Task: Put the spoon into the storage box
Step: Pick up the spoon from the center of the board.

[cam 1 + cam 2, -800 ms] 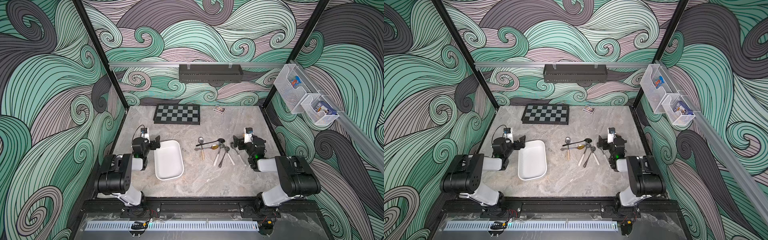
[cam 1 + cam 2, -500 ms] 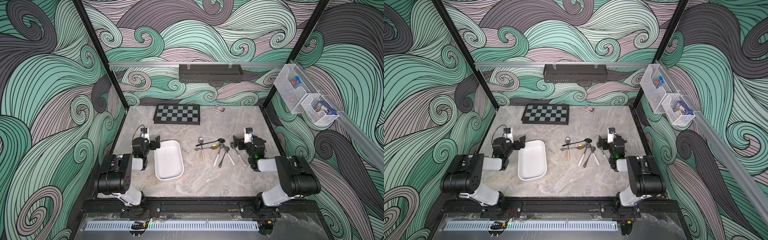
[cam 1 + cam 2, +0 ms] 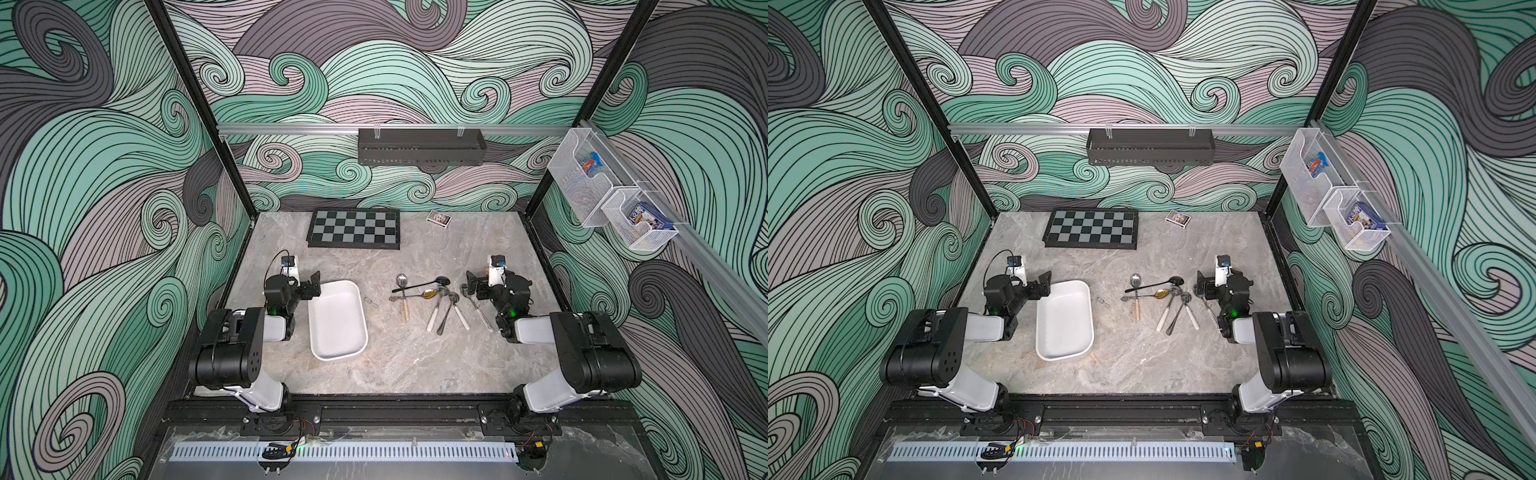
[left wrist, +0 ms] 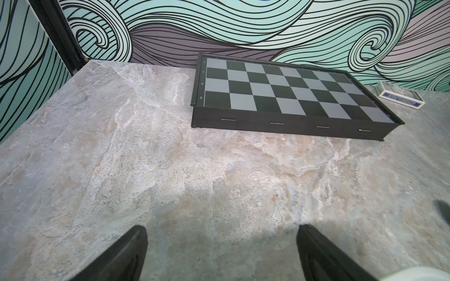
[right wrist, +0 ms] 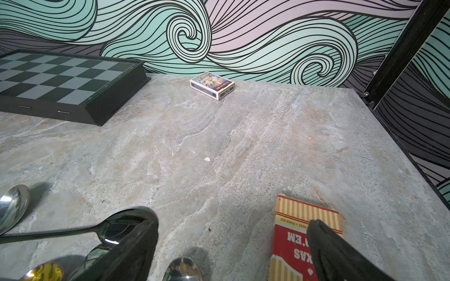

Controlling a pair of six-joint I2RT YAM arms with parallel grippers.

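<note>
You are looking at a job not yet begun. The storage box [image 3: 337, 328] is sitting empty on the marble table [image 3: 415, 365], just beside the left gripper [image 3: 312, 286]. Its long side is running away from the robot, which probably lets a spoon drop in lengthwise.

The spoons [image 3: 432, 299] are lying in a loose, overlapping fan between the box and the right gripper [image 3: 470, 287], apart from the box. None is inside it in either top view. Which spoon the task means, you cannot tell from here.

Both grippers are resting low with their jaws spread wide and are holding nothing. In the left wrist view, the left gripper [image 4: 222, 228] is straddling bare marble and facing the chessboard [image 4: 280, 97].

In the right wrist view, the right gripper [image 5: 231, 221] is also framing bare table. The black spoon [image 5: 117, 222] is lying just beside one finger. A red playing-card box [image 5: 292, 219] is lying partly under the other finger.

The right arm looks better placed for the pick. The crossed handles are likely making a clean single grasp awkward, so you may do better with the silver spoon [image 3: 478, 309] lying at the edge of the fan.
</note>
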